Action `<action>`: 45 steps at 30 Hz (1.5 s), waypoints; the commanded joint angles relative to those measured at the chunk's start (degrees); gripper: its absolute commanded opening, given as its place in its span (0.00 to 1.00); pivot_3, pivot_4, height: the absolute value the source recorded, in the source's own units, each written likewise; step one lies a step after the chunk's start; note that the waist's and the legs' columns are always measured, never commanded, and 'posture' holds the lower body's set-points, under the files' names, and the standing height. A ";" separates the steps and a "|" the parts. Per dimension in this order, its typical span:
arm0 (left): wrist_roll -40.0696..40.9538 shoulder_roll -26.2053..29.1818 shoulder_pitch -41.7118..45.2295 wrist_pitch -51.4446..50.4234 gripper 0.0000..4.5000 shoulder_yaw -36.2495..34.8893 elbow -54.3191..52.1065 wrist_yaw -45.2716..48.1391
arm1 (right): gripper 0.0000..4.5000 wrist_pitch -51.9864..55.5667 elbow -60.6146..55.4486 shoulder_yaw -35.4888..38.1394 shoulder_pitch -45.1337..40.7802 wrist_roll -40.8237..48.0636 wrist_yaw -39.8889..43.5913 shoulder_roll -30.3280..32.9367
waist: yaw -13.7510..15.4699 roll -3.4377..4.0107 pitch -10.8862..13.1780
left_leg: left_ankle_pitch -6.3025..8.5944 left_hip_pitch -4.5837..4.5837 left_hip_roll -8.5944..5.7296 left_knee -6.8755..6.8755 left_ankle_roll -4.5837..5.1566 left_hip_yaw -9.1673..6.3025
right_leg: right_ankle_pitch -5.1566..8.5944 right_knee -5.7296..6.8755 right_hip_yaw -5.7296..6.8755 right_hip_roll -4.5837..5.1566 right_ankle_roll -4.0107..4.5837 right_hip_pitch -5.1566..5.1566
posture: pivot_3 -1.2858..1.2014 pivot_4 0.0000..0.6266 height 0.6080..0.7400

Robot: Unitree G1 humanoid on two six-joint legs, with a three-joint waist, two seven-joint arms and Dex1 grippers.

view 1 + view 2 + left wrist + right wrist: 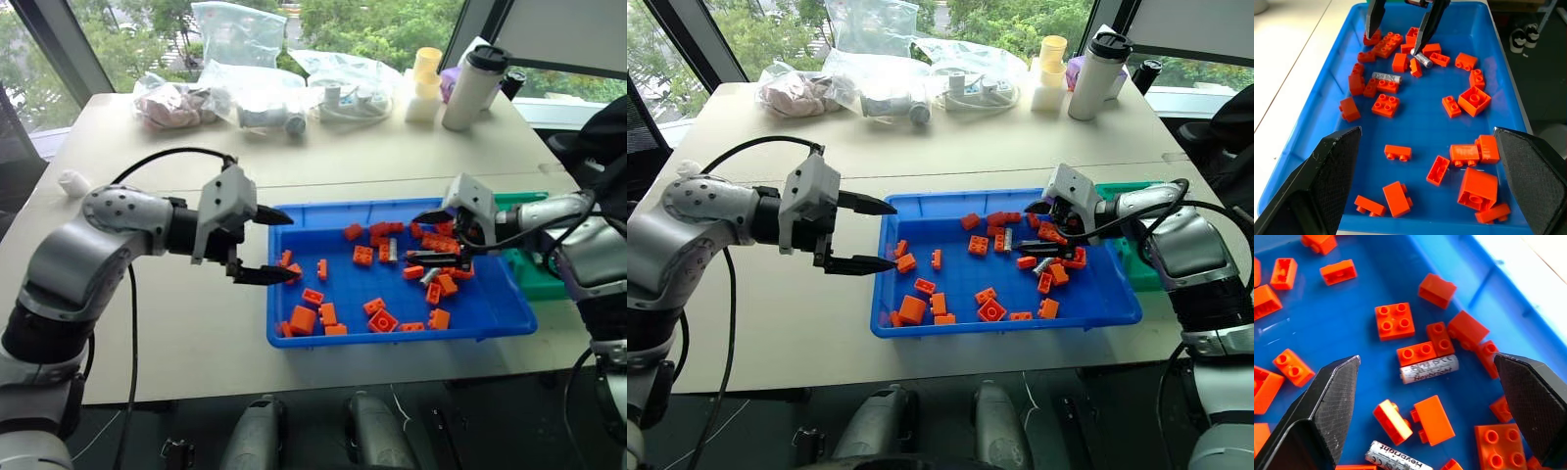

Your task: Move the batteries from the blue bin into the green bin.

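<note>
Batteries (1429, 369) among orange bricks (1395, 321), blue bin (502, 305)

two batteries (1429, 369) among the orange bricks (1395, 321) read "heybright", one (1393, 458) with a ce mark.

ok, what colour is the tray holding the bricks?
Bright blue tray; left wrist view shows it best.
</note>
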State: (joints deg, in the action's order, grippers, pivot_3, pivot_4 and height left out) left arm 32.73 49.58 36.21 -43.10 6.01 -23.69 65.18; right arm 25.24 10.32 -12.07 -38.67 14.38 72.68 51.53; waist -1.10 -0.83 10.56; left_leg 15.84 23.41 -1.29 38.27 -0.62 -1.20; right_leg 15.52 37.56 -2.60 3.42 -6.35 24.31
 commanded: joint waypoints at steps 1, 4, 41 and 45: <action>1.44 0.82 -0.11 -1.37 1.00 -0.80 -4.01 -0.54 | 1.00 -6.05 6.39 -3.22 -3.28 -3.91 3.98 -2.34 | 0.05 0.00 0.00 | 0.00 0.00 -0.01 0.01 0.00 0.01 | 0.00 0.00 0.00 0.01 0.00 0.00 | 0.52 0.24 1.00; 1.85 0.97 -0.60 -2.27 1.00 -0.93 -5.32 -1.13 | 1.00 -9.18 12.43 -4.36 -5.71 -6.13 5.33 -4.73 | 0.20 0.00 0.00 | 0.00 0.00 -0.02 0.01 -0.01 0.01 | 0.00 0.01 0.00 0.02 0.00 0.00 | 0.52 0.24 1.00; 2.84 -10.32 2.96 1.62 1.00 -1.42 5.37 -6.34 | 0.48 9.22 -1.23 25.03 0.48 -1.40 -11.83 -1.34 | 0.66 0.04 0.02 | -0.03 0.01 -0.09 0.05 -0.05 -0.06 | 0.00 0.14 0.02 0.13 0.00 0.02 | 0.52 0.24 1.00; -1.24 -14.13 5.62 6.76 1.00 2.42 10.58 -4.73 | 0.48 11.93 -4.81 31.94 7.62 -1.62 -18.01 1.77 | 0.85 0.03 0.01 | -0.03 0.02 -0.14 0.05 -0.05 -0.02 | 0.00 0.11 0.02 0.15 0.00 0.01 | 0.52 0.24 1.00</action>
State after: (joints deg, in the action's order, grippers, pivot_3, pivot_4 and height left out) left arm 32.73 36.11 40.49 -38.72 7.92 -13.48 59.78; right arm 36.61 8.00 17.11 -31.65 12.10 56.58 52.08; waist -0.26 -0.80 10.58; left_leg 15.82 23.43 -1.43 38.32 -0.66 -1.19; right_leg 15.52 37.67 -2.60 3.57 -6.35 24.33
